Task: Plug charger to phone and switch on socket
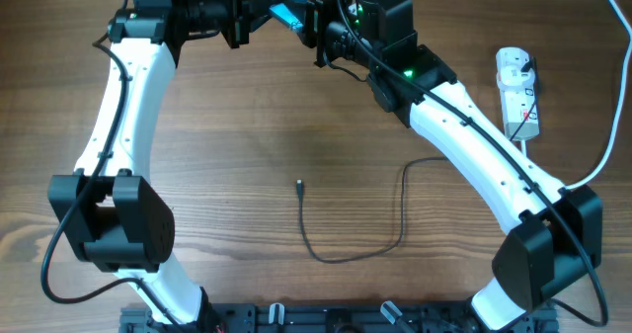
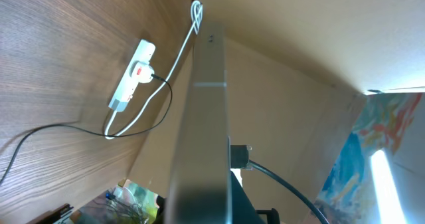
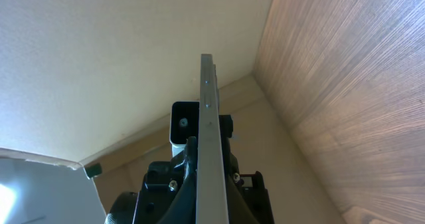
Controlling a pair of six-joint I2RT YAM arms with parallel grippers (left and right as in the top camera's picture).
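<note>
Item: silver-edged, teal-screened smartphone [image 1: 284, 5], held aloft over the wooden table [image 1: 217, 155], far side. My left claw [image 1: 249, 12] and right claw [image 1: 311, 22] each appear clamped on it. Thin black charger cable [image 1: 299, 186]: tip mid-table, unheld. White power strip [image 1: 516, 91]: far right. I'd free one claw for the tip and hold the smartphone steady with the other.

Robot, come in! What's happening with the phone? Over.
Left gripper and right gripper both on phone, lifted. Charger tip loose on table, not in phone. Socket untouched.
</note>
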